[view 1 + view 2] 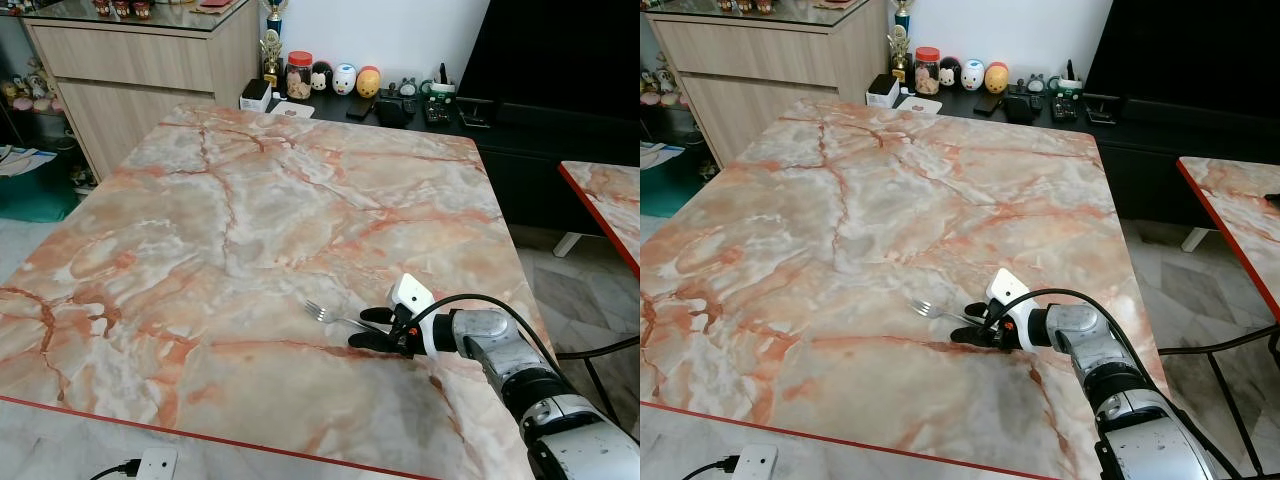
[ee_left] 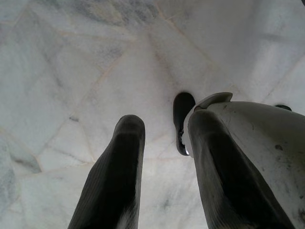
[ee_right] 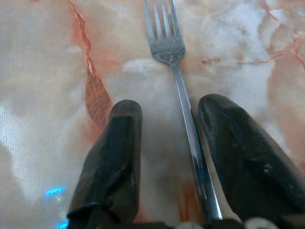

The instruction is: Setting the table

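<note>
Marble table, wood cabinet, white wall.

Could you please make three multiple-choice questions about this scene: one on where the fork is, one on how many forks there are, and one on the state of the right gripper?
1. Where does the fork lie?
A. On the marble table
B. On the floor
C. On the black cabinet

2. How many forks are on the table?
A. One
B. Two
C. Three

3. How is the right gripper?
A. Open, fingers on both sides of the fork handle
B. Shut on a spoon
C. Raised high above the table

Answers: 1 A, the fork rests flat on the marble. 2 A, a single fork is seen. 3 A, a gap separates the left finger from the handle.
</note>
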Robot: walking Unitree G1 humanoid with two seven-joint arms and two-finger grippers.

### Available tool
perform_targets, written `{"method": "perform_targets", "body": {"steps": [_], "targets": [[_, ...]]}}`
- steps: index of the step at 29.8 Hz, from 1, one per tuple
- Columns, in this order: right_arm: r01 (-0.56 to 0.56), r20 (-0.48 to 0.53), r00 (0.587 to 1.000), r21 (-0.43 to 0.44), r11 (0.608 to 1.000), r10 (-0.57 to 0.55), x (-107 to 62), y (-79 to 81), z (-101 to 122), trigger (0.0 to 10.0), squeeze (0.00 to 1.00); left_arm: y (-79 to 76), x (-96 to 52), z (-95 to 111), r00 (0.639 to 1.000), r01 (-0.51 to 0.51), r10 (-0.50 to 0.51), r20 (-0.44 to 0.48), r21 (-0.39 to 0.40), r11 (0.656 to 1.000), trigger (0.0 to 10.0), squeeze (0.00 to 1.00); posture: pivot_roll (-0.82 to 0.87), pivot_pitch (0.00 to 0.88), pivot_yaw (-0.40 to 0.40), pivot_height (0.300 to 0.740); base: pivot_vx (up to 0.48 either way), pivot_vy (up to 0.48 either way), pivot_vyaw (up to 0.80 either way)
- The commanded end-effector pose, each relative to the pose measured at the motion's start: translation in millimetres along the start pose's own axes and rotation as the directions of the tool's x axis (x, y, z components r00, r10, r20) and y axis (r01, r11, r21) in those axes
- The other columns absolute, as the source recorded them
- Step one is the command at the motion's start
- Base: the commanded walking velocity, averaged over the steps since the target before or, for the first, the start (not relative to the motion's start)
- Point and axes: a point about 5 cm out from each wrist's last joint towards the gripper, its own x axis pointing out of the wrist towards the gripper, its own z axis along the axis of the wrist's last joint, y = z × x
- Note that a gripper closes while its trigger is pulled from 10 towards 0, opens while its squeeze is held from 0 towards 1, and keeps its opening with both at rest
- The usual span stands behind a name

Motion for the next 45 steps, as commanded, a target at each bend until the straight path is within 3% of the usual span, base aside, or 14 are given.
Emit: {"method": "perform_targets", "body": {"steps": [1, 3, 4, 5, 6, 12, 23, 24, 25, 26, 45], "targets": [[0.006, 0.000, 1.000, -0.017, 1.000, -0.006, -3.8, -3.5, 4, 0.0, 0.00, -3.4, 0.3, -1, 1.000, 0.012, -0.013, -0.014, -0.011, 1.000, 10.0, 0.00, 0.17, 0.000, -0.101, 0.707, 0.000, 0.000, 0.00], [0.007, -0.004, 1.000, -0.014, 1.000, -0.007, -3.8, -3.6, 3, 0.0, 0.00, -3.4, 0.3, -1, 1.000, 0.014, -0.014, -0.015, -0.010, 1.000, 10.0, 0.00, 0.17, 0.000, -0.100, 0.707, 0.000, 0.000, 0.00], [0.008, -0.005, 1.000, -0.013, 1.000, -0.009, -3.9, -3.6, 3, 0.5, 0.00, -3.4, 0.3, -1, 1.000, 0.014, -0.014, -0.016, -0.010, 1.000, 10.0, 0.00, 0.17, 0.000, -0.100, 0.707, 0.000, 0.000, 0.00], [0.018, -0.010, 1.000, -0.010, 1.000, -0.018, -4.2, -4.1, 2, 3.6, 0.00, -3.5, 0.3, -1, 1.000, 0.015, -0.015, -0.016, -0.009, 1.000, 10.0, 0.00, 0.17, 0.000, -0.101, 0.707, 0.000, 0.000, 0.00], [0.027, -0.015, 1.000, -0.003, 1.000, -0.027, -4.4, -4.5, 0, 10.0, 0.00, -3.5, 0.3, -1, 1.000, 0.015, -0.015, -0.016, -0.009, 1.000, 10.0, 0.00, 0.17, 0.000, -0.102, 0.707, 0.000, 0.000, 0.00], [0.091, -0.025, 0.996, 0.023, 0.996, -0.090, -3.8, -6.9, -3, 10.0, 0.00, -3.6, 0.3, -2, 1.000, 0.018, -0.018, -0.018, -0.010, 1.000, 10.0, 0.00, 0.17, 0.000, -0.102, 0.707, 0.000, 0.000, 0.00], [0.087, -0.024, 0.996, 0.073, 0.994, -0.086, -0.5, -3.3, -10, 10.0, 0.00, -4.1, 0.2, -2, 0.999, 0.024, -0.025, -0.023, -0.008, 1.000, 10.0, 0.00, 0.17, 0.000, -0.101, 0.707, 0.000, 0.000, 0.00], [0.086, -0.020, 0.996, 0.077, 0.993, -0.085, -0.2, -3.1, -10, 9.3, 0.00, -4.2, 0.2, -2, 0.999, 0.025, -0.025, -0.024, -0.007, 1.000, 10.0, 0.00, 0.17, 0.000, -0.101, 0.707, 0.000, 0.000, 0.00], [0.085, -0.019, 0.996, 0.078, 0.993, -0.084, 0.0, -3.1, -10, 3.2, 0.00, -4.2, 0.2, -2, 0.999, 0.026, -0.026, -0.024, -0.007, 1.000, 10.0, 0.00, 0.17, 0.000, -0.101, 0.707, 0.000, 0.000, 0.00], [0.082, -0.022, 0.997, 0.076, 0.994, -0.080, 0.3, -2.6, -10, 0.0, 0.00, -4.2, 0.2, -2, 0.999, 0.027, -0.027, -0.025, -0.007, 1.000, 10.0, 0.00, 0.17, 0.000, -0.101, 0.707, 0.000, 0.000, 0.00], [0.073, -0.015, 0.997, 0.054, 0.996, -0.072, 7.7, 1.7, -8, 0.0, 0.00, -4.1, 0.3, -2, 0.999, 0.038, -0.038, -0.030, 0.000, 0.999, 10.0, 0.00, 0.18, 0.000, -0.099, 0.707, 0.000, 0.000, 0.00]]}}
